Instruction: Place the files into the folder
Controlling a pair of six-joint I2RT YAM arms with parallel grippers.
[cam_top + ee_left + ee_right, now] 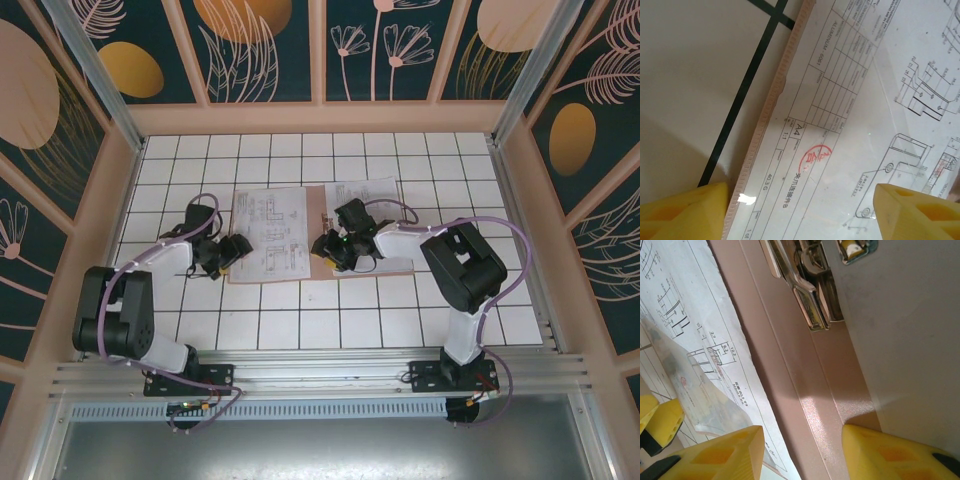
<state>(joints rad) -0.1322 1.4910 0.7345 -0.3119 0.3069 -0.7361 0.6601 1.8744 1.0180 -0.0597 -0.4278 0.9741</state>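
On the white tiled bench (300,330), I see the kraft folder (400,266) lying open, with a white printed drawing sheet (268,235) on its left half. My left pincer (228,256) stands wide open astride the folder's left edge, one yellow finger (685,212) over bare bench and the other over the sheet, holding nothing. My right pincer (335,250) hangs half open over the folder's spine, near its metal clip (810,300), gripping nothing I can see.
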